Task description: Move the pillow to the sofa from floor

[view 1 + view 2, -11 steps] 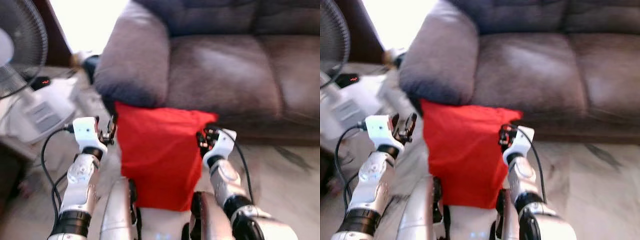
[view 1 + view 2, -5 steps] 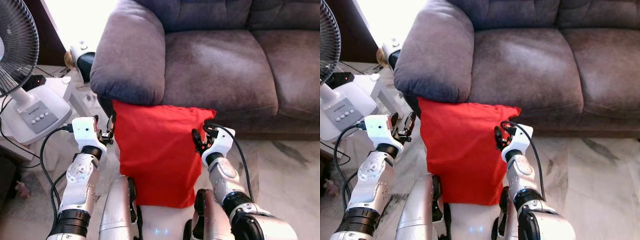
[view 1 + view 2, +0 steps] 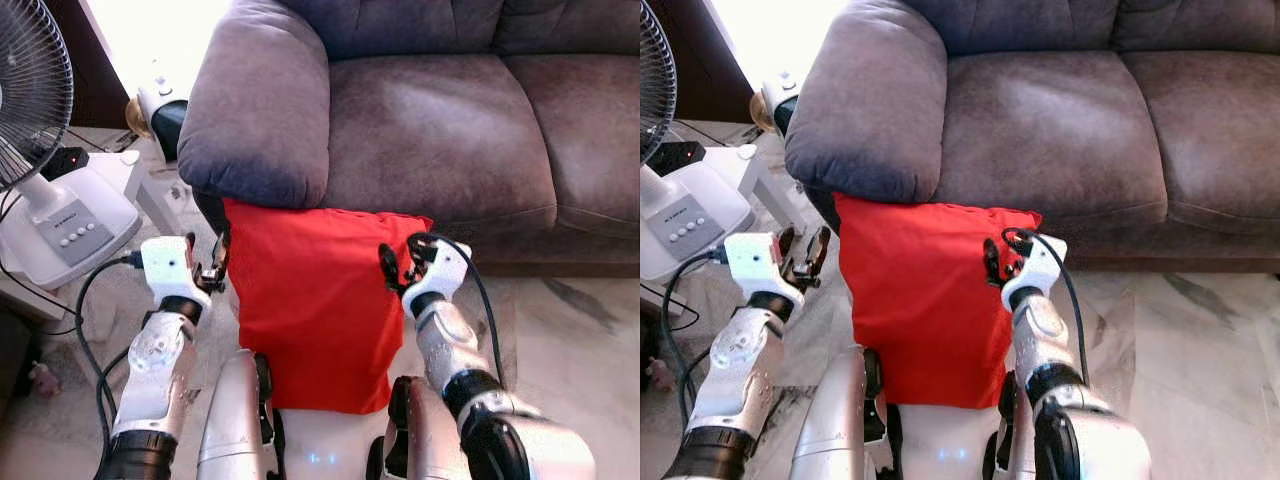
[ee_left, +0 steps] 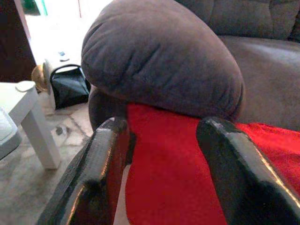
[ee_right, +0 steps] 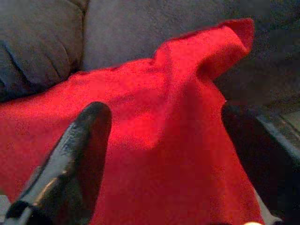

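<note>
The flat red fabric pillow (image 3: 312, 300) stands upright between our 2 grippers, its top edge touching the padded arm of the grey-brown suede sofa (image 3: 440, 130). Our left gripper (image 3: 214, 262) is just left of its left edge, fingers apart. Our right gripper (image 3: 397, 268) is spread around the right corner.

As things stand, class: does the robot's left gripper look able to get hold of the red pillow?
Probably yes. The left gripper sits open at the red pillow's left edge, no fabric yet between its fingers. The sofa armrest overhangs the top, but not that edge.
</note>
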### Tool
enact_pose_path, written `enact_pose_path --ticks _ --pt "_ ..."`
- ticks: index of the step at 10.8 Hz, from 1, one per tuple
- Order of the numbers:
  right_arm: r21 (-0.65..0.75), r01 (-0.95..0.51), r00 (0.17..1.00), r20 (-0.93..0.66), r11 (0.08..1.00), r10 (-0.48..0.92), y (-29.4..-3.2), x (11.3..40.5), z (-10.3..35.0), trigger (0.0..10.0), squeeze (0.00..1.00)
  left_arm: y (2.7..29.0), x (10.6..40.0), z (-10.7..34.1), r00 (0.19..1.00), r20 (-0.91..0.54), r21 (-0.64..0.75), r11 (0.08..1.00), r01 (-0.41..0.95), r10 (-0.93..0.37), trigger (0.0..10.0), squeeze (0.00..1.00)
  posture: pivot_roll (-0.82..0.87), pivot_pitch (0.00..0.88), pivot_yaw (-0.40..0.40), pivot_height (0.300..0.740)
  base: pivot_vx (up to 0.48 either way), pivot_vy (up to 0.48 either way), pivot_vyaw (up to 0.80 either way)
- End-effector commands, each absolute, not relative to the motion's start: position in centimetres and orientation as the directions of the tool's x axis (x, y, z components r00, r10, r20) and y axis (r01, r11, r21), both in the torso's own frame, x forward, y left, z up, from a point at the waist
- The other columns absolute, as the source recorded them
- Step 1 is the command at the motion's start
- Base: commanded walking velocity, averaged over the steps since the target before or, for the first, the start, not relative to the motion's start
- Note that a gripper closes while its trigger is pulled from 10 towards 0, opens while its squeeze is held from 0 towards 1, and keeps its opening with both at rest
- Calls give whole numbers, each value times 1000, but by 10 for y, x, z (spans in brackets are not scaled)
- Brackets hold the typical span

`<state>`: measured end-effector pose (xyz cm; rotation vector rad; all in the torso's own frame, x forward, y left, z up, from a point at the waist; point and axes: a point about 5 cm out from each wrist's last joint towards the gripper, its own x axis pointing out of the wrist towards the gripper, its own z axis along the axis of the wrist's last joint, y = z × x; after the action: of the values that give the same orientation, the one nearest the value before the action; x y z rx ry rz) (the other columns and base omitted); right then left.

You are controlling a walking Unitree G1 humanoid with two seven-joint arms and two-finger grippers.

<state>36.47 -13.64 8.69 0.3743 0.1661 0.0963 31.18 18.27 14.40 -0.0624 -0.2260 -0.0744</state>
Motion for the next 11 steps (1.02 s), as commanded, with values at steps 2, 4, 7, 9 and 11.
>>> enact_pose_path --ticks 2,4,7,9,11 --pt "349 -70 978 -159 934 132 -133 371 94 10000 0 184 307 148 971 233 -45 997 65 -53 10000 0 237 297 20 572 0 0 0" --pt "332 -70 981 -147 941 126 -135 373 99 10000 0 180 304 137 980 191 -42 997 69 -59 10000 0 226 334 23 572 0 0 0" --pt "330 -43 981 -164 943 102 -141 369 91 10000 0 181 304 140 979 197 -48 997 62 -52 10000 0 228 278 18 572 92 0 0" --pt "326 -42 980 -173 944 103 -142 366 87 10000 0 182 308 143 977 207 -48 997 57 -46 10000 0 227 271 19 572 277 0 0" --pt "321 -33 977 -191 946 99 -143 361 79 10000 0 183 310 145 977 211 -44 998 50 -40 10000 0 228 280 11 572 294 0 0"
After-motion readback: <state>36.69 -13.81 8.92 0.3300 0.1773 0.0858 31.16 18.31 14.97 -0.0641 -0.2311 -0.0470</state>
